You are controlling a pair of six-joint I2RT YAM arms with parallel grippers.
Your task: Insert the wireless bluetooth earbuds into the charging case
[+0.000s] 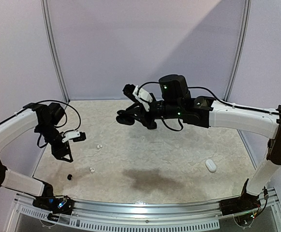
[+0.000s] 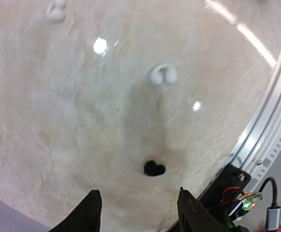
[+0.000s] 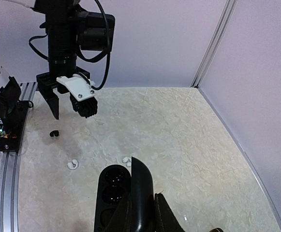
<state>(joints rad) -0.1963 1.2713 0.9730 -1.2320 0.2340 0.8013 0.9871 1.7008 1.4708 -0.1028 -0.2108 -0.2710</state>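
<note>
A black earbud (image 2: 155,168) lies on the table just ahead of my left gripper (image 2: 140,215), which hangs open above it with nothing between its fingers. From above, this black earbud (image 1: 70,177) is near the front left, below the left gripper (image 1: 72,145). Two white earbuds (image 1: 99,146) (image 1: 92,169) lie a little to its right. My right gripper (image 3: 145,212) is shut on the lid of an open black charging case (image 3: 112,186), held up in the air over the middle back of the table (image 1: 125,117). Its wells look dark and glossy.
A closed white case (image 1: 211,166) lies at the front right. The right arm's shadow falls on the table in the middle front. The metal rail (image 2: 275,111) and the left arm's base run along the near edge. Grey walls enclose the back and sides.
</note>
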